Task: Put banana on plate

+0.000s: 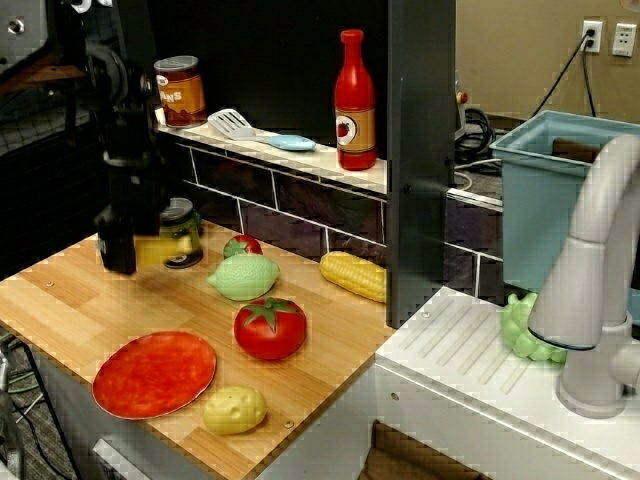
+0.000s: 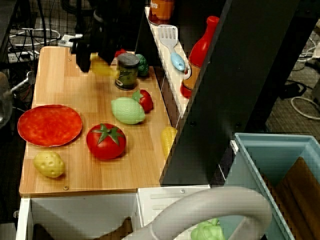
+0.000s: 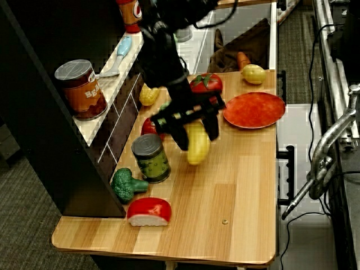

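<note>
Far-end view along the counter: the banana (image 3: 197, 144) hangs in the gripper (image 3: 190, 125), whose two black fingers (image 3: 212, 120) are pinched across the fruit's upper half, leaving the lower end free. Whether the fruit clears the wooden counter (image 3: 236, 197) cannot be told for sure; the view from the front suggests it is lifted. A grasp across the short axis, near one end, is presumably chosen because the body is plump and smooth, and the narrow section fits between the fingers. The banana's long axis runs roughly along the counter's length in this view, the free end pointing away from the plate (image 3: 254, 109); which end bears the stem is hidden by the fingers.

Front view: only a yellow patch of the banana (image 1: 150, 250) shows beside the arm, just by the green-labelled can (image 1: 181, 232).

Outward from the fruit: the can stands close on the wall side, with a broccoli (image 3: 126, 184) and a red-and-white wedge (image 3: 149, 211) beyond it. The big tomato (image 3: 206, 84) lies beyond the gripper, next to the plate, and the plate itself sits bare at the counter's outer edge, well apart from the banana, with a lumpy yellow potato (image 3: 253, 73) past it. Judged so, carrying remains.
</note>
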You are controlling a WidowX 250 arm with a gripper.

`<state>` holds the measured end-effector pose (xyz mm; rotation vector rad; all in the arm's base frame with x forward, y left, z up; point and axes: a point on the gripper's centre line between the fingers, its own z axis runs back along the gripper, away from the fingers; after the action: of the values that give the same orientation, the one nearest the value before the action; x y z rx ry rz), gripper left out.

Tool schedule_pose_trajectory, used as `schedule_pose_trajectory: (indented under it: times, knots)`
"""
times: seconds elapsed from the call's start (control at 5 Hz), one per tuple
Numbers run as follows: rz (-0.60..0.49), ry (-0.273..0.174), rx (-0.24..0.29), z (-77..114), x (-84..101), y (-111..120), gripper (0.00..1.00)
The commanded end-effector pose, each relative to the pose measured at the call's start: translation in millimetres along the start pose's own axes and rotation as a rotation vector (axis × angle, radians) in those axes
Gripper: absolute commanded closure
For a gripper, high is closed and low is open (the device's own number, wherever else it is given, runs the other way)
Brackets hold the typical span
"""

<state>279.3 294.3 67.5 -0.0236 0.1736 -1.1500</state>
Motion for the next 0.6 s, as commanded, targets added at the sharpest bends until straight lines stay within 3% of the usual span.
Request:
schedule_pose_trajectory:
  times: [0.0,0.4]
  knots:
    - [-0.038,0.008,0.094,52.9,-17.3,-36,1.00]
    - [-0.088,0.027,0.107,25.4,-4.7,-72,1.00]
